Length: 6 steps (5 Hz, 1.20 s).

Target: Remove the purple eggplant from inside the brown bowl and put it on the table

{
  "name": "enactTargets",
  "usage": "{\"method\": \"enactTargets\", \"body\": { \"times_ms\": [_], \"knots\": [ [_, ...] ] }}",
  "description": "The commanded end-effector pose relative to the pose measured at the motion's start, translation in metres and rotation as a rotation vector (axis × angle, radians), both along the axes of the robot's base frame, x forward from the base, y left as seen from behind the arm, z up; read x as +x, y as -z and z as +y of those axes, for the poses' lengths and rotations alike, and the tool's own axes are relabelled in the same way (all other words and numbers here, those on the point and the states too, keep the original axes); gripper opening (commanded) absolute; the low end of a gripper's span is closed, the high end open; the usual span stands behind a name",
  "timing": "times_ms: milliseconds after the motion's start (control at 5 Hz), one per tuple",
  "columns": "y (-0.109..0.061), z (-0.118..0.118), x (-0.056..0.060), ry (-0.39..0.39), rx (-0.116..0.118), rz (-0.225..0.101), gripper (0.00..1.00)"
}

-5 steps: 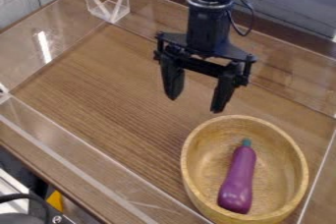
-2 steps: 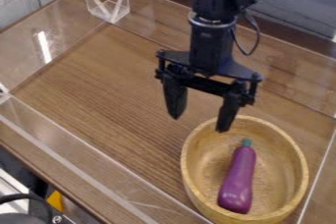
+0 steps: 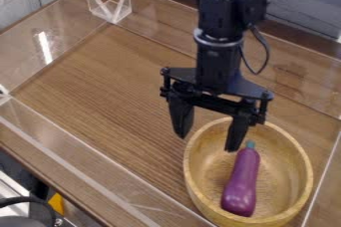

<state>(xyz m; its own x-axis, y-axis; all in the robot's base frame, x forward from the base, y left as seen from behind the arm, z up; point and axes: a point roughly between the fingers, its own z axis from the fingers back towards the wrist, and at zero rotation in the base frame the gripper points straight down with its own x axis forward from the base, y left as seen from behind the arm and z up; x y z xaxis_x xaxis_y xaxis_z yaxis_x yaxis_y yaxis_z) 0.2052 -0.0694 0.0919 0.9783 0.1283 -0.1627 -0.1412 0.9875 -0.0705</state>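
Claw (image 3: 213,130) now nearer the brown bowl (image 3: 202,167) than a second ago, spread wide and empty above its far rim. Purple eggplant (image 3: 242,178) lying inside the bowl on the bench (image 3: 107,82).

The black arm drops from the frame's top centre, its hand (image 3: 212,129) pointing straight down, 2 fingers spread wide.

We see the gripper (image 3: 210,129) has come toward the camera and to the right vs the earlier pics, and sits lower in frame. Its tips, earlier over bare table (image 3: 107,82) behind the brown bowl (image 3: 200,171), now straddle the bowl's back rim, w/ one fingertip close above the purple eggplant (image 3: 242,179) stem end.
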Motion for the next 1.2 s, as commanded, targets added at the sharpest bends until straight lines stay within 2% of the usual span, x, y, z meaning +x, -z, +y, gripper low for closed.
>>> {"method": "enactTargets", "body": {
  "times_ms": [0,200,1000],
  "knots": [
    [-0.006,-0.013,-0.003,-0.021,-0.025,-0.077,1.0],
    [-0.001,-0.022,-0.006,-0.042,-0.037,-0.121,1.0],
    [0.017,-0.035,-0.002,-0.121,-0.062,-0.292,1.0]
  ]
}}
